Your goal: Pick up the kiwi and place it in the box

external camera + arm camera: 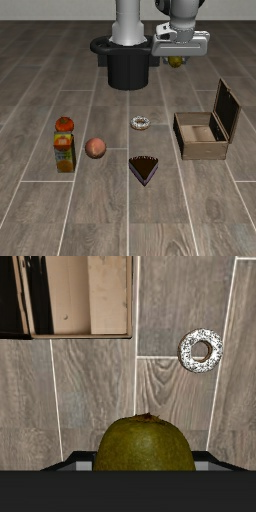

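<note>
Between the fingertips of the two-finger gripper (145,463): olive-green oval kiwi (145,442), pinched from both sides, held aloft. Arm: raised, hand pointing down. Beneath and forward of the gripper: open brown wooden box (75,296); near it, white sprinkled ring doughnut (201,350).

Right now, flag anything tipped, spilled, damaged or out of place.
Nothing stands out. The kiwi sits gripped in the end effector. The box stands upright with its lid open, the donut lies flat on the floor, and the juice carton stands upright.
</note>
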### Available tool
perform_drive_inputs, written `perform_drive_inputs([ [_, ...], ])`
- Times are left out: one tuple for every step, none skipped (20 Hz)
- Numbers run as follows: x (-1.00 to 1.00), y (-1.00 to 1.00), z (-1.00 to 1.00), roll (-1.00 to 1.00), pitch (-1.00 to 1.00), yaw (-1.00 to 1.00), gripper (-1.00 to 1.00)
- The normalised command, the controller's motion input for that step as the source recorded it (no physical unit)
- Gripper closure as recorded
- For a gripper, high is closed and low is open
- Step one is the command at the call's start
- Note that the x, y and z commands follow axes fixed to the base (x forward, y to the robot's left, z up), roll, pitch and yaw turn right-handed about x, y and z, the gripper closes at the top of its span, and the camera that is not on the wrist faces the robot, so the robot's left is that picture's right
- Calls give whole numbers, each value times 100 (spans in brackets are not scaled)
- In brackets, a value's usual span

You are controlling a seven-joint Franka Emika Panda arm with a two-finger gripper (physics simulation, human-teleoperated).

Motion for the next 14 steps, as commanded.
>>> perform_drive_inputs([
  [0,100,0,0,0,0,100],
  [0,100,0,0,0,0,100],
  [0,100,0,0,0,0,100],
  [100,0,0,0,0,0,100],
  [100,0,0,0,0,0,100],
  [100,0,0,0,0,0,100],
  [100,0,0,0,0,0,100],
  [100,0,0,0,0,0,100],
  [100,0,0,0,0,0,100],
  [100,0,0,0,0,0,100],
  [100,0,0,0,0,0,100],
  [100,0,0,0,0,0,100],
  [100,0,0,0,0,0,100],
  [100,0,0,0,0,0,100],
])
